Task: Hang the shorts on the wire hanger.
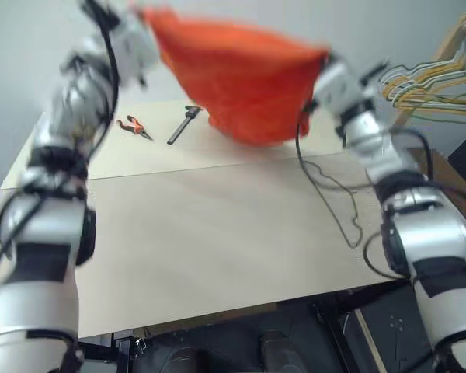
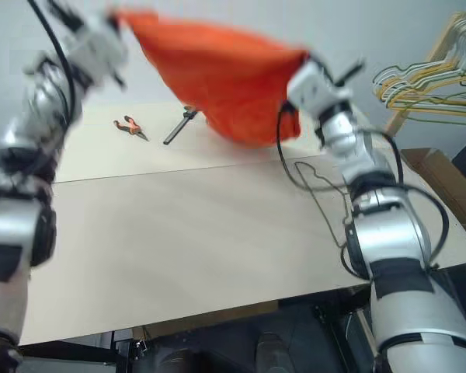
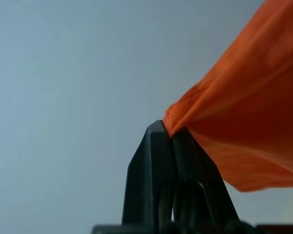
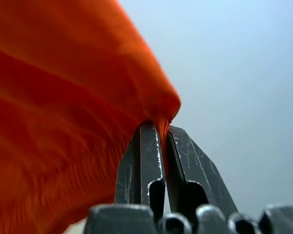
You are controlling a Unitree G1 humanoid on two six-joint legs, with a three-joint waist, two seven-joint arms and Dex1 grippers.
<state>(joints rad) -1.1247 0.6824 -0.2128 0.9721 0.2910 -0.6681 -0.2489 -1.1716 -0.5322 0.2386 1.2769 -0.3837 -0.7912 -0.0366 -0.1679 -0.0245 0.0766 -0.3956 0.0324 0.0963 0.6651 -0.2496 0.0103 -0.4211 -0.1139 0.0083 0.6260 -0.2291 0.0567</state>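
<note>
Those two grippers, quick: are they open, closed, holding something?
Left gripper: closed, pinching one corner of the orange shorts.
Right gripper: closed, pinching the other corner of the shorts.

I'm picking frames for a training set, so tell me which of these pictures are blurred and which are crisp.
Left eye view: both arms and the shorts are smeared by motion, while the pliers on the table stay fairly clear. Right eye view: the same smear. Left wrist view: left claw sharp, cloth soft. Right wrist view: right claw sharp, near fabric hazy.
</note>
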